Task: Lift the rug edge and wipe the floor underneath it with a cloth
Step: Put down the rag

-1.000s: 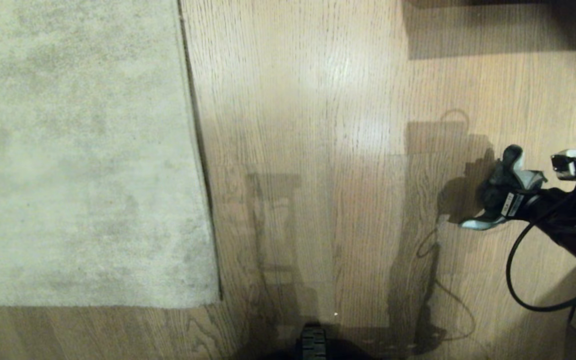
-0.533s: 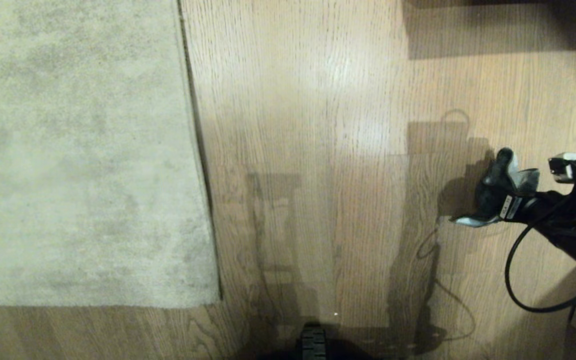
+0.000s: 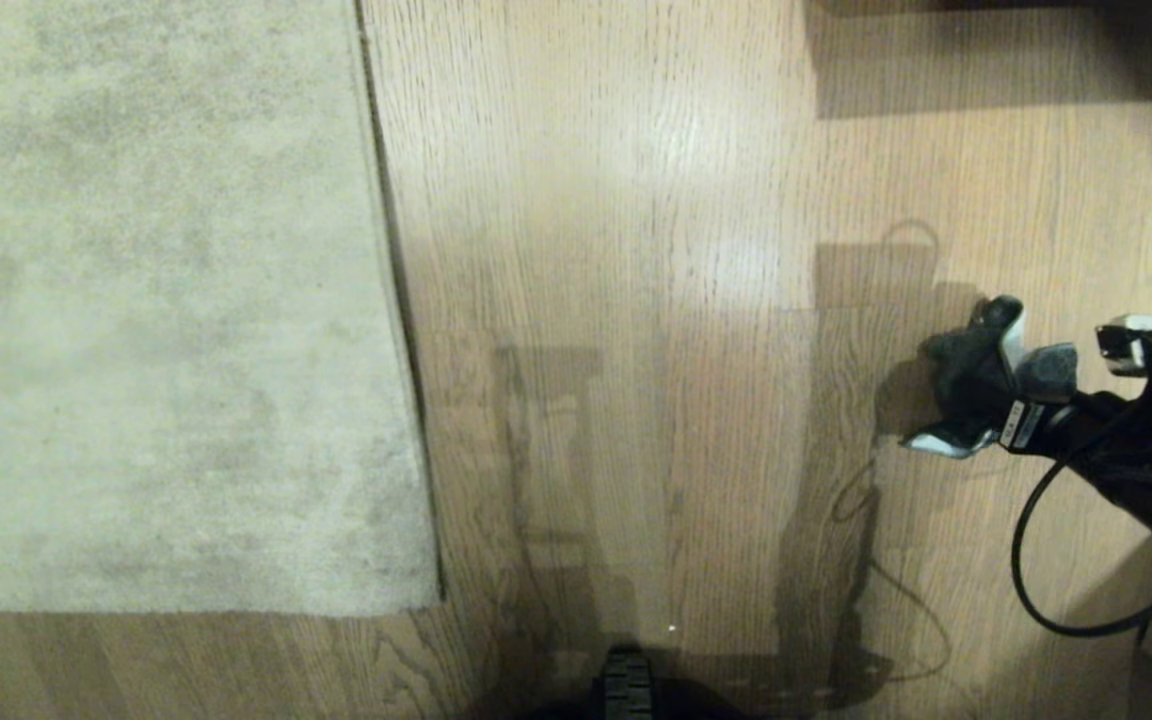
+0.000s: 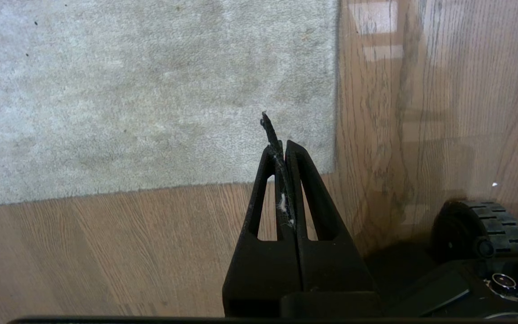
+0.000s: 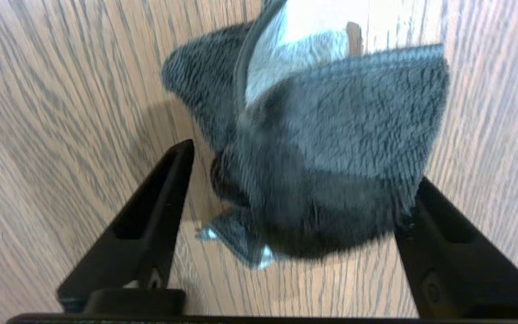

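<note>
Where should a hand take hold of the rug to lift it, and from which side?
Grip the rug edge near its corner, coming in from the bare floor on the robot's right. That border lies flat and straight with open planks beside it, so a finger could probably slide under there.

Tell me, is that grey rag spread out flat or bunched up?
Bunched up. The cloth sits in a crumpled heap with folds sticking up, between the wide-apart fingers of the right tool, on the floor.

The cloth [image 5: 331,148] is motion-blurred (its upper folds cut off).
</note>
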### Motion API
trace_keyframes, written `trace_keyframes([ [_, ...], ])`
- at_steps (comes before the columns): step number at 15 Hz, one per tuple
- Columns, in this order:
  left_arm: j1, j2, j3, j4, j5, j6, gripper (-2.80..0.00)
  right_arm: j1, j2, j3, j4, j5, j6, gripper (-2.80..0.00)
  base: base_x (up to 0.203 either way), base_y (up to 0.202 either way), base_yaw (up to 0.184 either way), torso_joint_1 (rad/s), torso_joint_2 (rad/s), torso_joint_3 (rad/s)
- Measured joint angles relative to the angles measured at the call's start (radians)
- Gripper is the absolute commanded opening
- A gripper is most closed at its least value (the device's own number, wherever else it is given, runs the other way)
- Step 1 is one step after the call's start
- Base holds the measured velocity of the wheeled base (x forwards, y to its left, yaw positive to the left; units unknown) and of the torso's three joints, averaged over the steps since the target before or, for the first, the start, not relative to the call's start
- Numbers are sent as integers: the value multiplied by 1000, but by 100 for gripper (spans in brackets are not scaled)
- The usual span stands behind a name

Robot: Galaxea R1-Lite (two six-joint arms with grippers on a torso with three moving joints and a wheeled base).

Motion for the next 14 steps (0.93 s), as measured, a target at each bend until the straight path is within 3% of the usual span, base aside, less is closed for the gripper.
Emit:
trace_keyframes([
  [7, 0, 0, 0, 0, 0, 0, -280, 1, -5, 152, -188, 0, 4, 0, 0, 0, 0, 0, 0, 0],
  [14, 0, 0, 0, 0, 0, 0, -280, 1, -99, 239, -191, 0, -3, 0, 0, 0, 0, 0, 0, 0],
])
